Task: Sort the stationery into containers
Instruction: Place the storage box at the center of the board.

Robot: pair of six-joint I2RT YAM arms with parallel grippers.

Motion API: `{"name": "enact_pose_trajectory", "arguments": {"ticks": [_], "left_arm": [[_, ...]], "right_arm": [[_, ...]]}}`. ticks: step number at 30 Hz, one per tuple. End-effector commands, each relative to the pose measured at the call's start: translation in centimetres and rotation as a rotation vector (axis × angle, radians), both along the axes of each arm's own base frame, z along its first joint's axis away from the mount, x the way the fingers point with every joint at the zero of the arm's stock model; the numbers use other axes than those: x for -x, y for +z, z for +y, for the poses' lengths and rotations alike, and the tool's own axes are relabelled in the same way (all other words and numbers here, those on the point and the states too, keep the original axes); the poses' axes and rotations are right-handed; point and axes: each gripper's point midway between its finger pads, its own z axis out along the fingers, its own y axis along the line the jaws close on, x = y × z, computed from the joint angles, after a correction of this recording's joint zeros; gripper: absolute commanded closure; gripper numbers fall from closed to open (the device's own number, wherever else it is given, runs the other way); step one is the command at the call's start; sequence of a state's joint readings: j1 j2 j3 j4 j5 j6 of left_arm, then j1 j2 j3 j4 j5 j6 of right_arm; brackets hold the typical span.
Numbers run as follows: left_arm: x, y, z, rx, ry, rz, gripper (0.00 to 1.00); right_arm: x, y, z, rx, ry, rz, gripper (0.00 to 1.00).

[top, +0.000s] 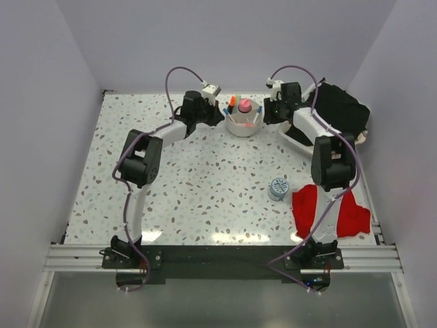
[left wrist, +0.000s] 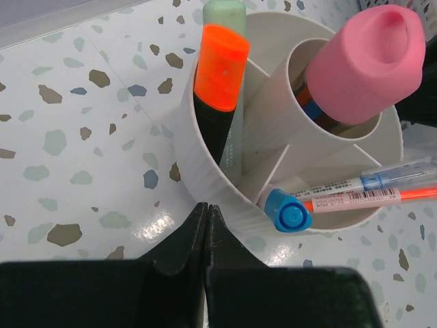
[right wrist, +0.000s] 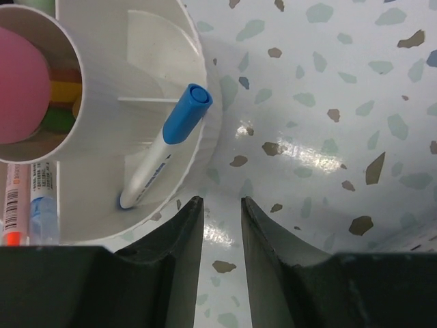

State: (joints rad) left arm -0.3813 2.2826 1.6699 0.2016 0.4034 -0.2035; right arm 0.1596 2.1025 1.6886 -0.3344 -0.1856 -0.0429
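The round white divided bowl (top: 242,131) is set near the middle of the far edge of the surface (top: 205,184). An orange-and-black highlighter (left wrist: 217,89) is stood in one outer compartment, a pink-capped stick (left wrist: 365,65) in the centre tube, and a blue-capped pen (right wrist: 164,147) is leaned in another compartment. The left pincer (left wrist: 206,229) is clenched on nothing, just beside the bowl's wall. The right pincer (right wrist: 222,225) is held parted and empty, just beside the opposite wall.

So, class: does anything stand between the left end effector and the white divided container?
Nothing visible does. The left end effector, shut and empty, sits just short of the white divided container; only speckled table lies between.
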Motion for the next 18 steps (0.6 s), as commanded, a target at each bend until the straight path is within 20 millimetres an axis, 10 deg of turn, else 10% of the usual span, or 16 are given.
{"name": "enact_pose_trajectory", "arguments": {"ticks": [1, 18], "left_arm": [[-2.1, 2.8, -0.3, 0.037, 0.028, -0.088, 1.0], [-5.7, 2.9, 1.0, -0.044, 0.102, -0.192, 1.0]], "right_arm": [[0.0, -0.6, 2.5, -0.036, 0.062, 0.017, 0.68], [-4.6, -0.5, 10.2, -0.119, 0.105, -0.075, 0.68]]}}
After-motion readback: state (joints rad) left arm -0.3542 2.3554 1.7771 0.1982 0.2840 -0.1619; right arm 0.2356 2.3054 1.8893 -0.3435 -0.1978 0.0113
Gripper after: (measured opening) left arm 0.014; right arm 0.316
